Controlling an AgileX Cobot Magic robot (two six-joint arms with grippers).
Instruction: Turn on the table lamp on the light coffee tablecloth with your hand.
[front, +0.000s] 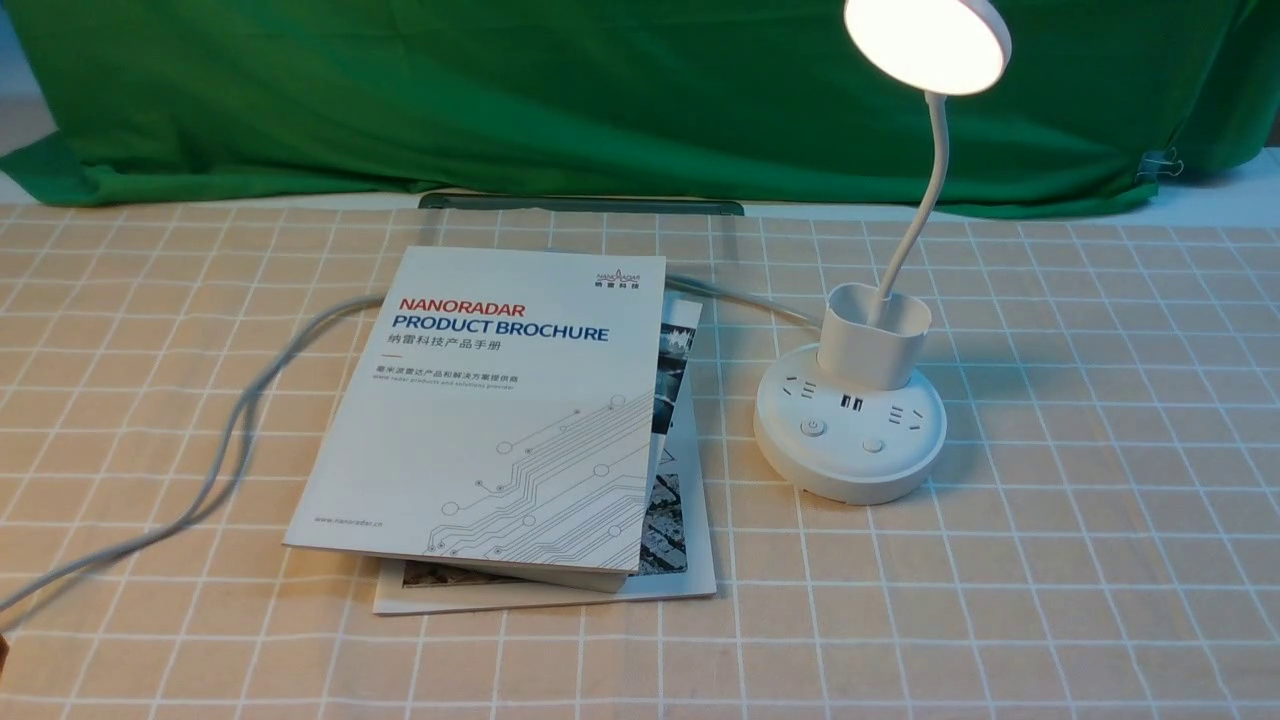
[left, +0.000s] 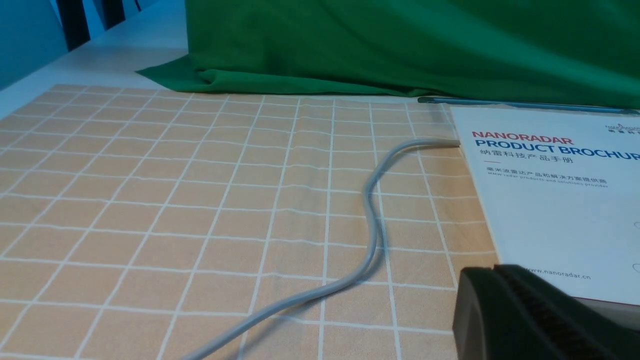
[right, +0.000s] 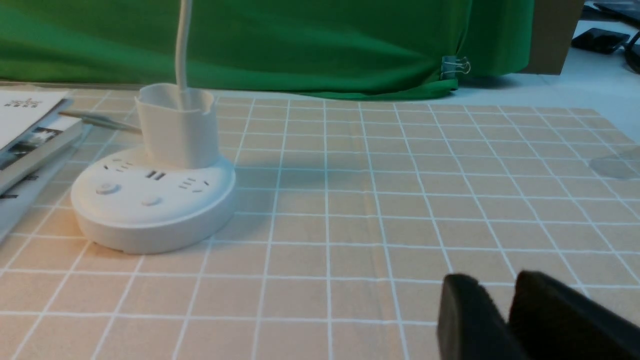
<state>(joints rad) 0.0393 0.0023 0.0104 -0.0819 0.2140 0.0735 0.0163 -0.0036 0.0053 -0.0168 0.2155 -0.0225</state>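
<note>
Right pincer (right: 495, 284) is standing slightly open, left pincer (left: 490, 271) closed; the booklet (front: 490, 410) is reading "NANORADAR PRODUCT BROCHURE" and "www.nanoradar.cn"; the table lamp (front: 850, 440) is glowing.

"NANORADAR" in red and "PRODUCT BROCHURE" in blue headline the white cover of a brochure (front: 470, 430) atop a stack of printed matter, with the Chinese line "纳雷科技产品手册" beneath. Lower on the brochure's cover, small print reads "毫米波雷达产品和解决方案提供商" above an English line, "MMW radar products and solutions provider." The web address "www.nanoradar.cn" runs near the brochure's bottom edge, and a small logo with "纳雷科技" marks its upper right corner. Beside the brochure, the lamp base (front: 850, 465) carries a power symbol on one button (front: 813, 428).
</note>
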